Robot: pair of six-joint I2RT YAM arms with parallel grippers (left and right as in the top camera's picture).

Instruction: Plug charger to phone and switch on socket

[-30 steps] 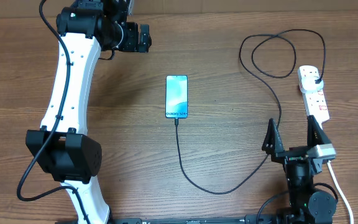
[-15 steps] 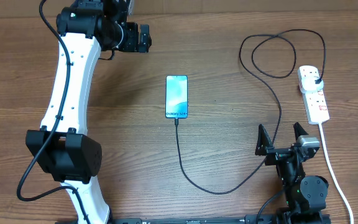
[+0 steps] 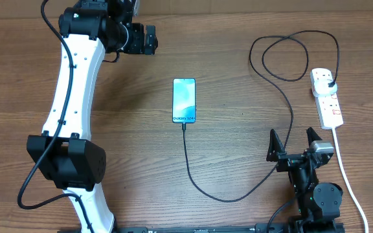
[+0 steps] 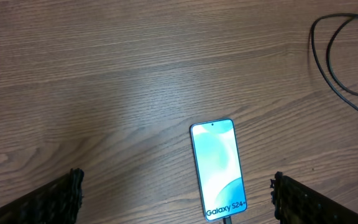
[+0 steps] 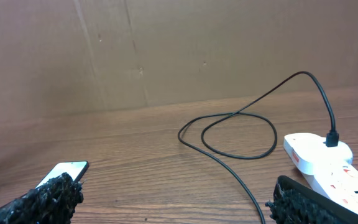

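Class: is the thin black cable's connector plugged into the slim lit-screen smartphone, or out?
In: the thin black cable runs straight into the slim smartphone's bottom edge with no gap.

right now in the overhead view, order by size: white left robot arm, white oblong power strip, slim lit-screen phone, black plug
1. white left robot arm, largest
2. white oblong power strip and slim lit-screen phone: too close; strip longer, phone wider
3. black plug, smallest

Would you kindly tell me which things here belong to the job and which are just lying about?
Job: phone, charger, socket.
Not of the job: table, cardboard wall.
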